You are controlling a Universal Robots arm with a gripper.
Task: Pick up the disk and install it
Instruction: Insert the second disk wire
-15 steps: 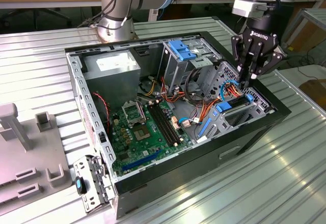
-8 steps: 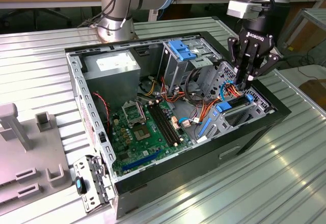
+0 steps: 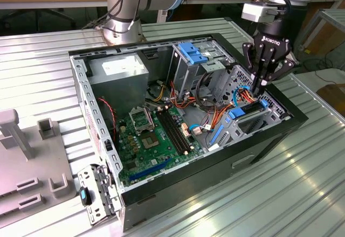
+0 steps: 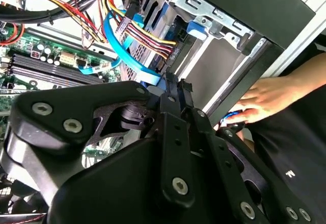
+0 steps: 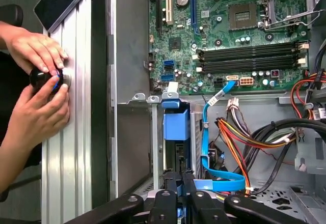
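Grey ribbed metal forms the tabletop (image 3: 242, 204), and on it lies an open computer case (image 3: 81, 86) with its green motherboard (image 3: 151, 140) exposed. At the exterior view's right the arm's black hand (image 3: 260, 90) reaches down into the case at the drive bay. Its fingers are drawn together to a narrow point, and the second wrist view shows them side by side with barely a gap. Whether they pinch anything between them cannot be told.

The disk (image 3: 249, 113) sits in the low metal bay right under the fingertips. It is a dark grey slab between bright blue rails, lying tilted in its cage near the case's front wall. The fingertips meet it at its upper end.

A bundle of orange, red and yellow wires (image 5: 234, 147) and a flat blue cable (image 5: 206, 132) run just beside the bay. Farther back, a tall metal cage carries a blue latch piece (image 3: 193, 51).

Outside the case wall, in the first wrist view, a person's hands (image 5: 38, 112) cup a round black knob (image 5: 43, 76) on the tabletop.
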